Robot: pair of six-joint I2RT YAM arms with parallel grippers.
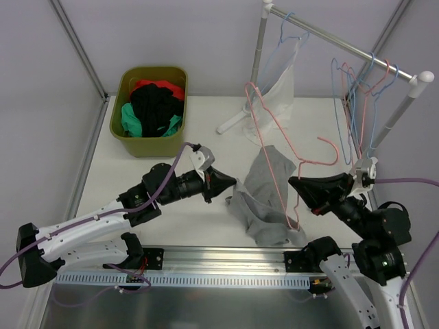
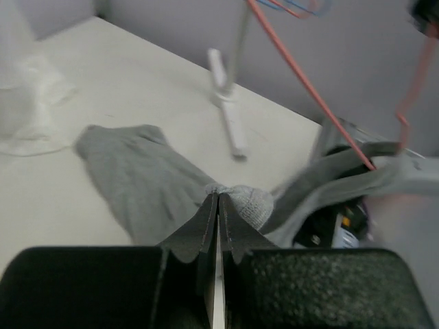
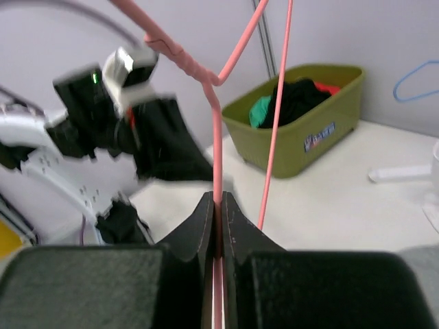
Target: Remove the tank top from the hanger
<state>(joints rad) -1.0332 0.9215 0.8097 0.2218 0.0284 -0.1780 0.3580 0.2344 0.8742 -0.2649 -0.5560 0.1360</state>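
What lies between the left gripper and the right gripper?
Top view: the grey tank top, crossed by the pink hanger wire.

The overhead camera sits above and behind the arm bases, looking down and forward over the whole table from well back. The left wrist camera rides just behind the left end effector, well above the table and facing right, very near the tank top. The right wrist camera looks leftward along the right end effector, close on the hanger, with the bin beyond. All three views share the hanger. The overhead view shares the bin with the right wrist and the tank top with the left.
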